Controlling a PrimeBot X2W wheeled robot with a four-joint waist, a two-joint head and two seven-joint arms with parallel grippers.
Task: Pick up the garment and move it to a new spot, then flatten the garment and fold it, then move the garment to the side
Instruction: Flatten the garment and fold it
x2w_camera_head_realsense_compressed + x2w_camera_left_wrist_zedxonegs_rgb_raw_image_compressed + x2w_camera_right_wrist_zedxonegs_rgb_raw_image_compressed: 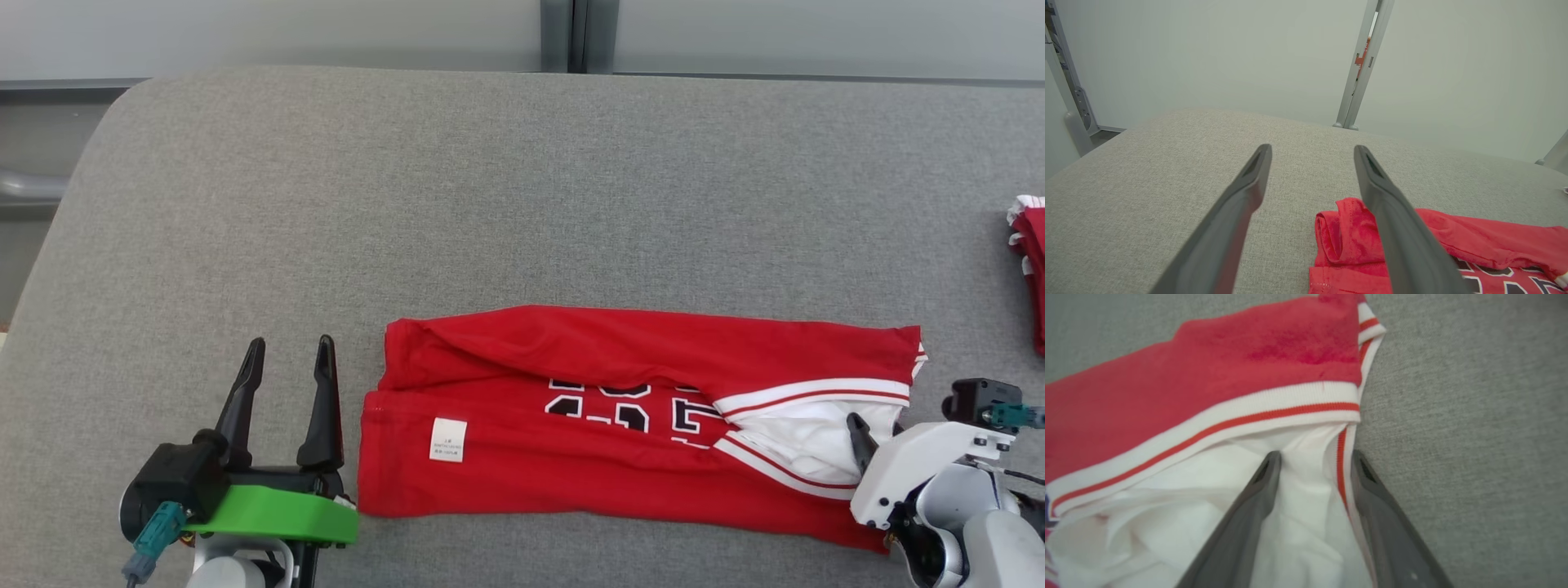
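Jersey [571,482] lies left-right, trim [1274,412] end right. Right gripper [1315,457] straddles trim, jaws apart; left gripper [292,343] wide, empty, beside opposite end.

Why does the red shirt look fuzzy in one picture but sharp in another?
Head view: the red shirt is sharp and evenly lit, with no glare. Right wrist view: it sits very close to the lens, so it blurs. Left wrist view: the wide lens stretches the fingers of the left gripper.
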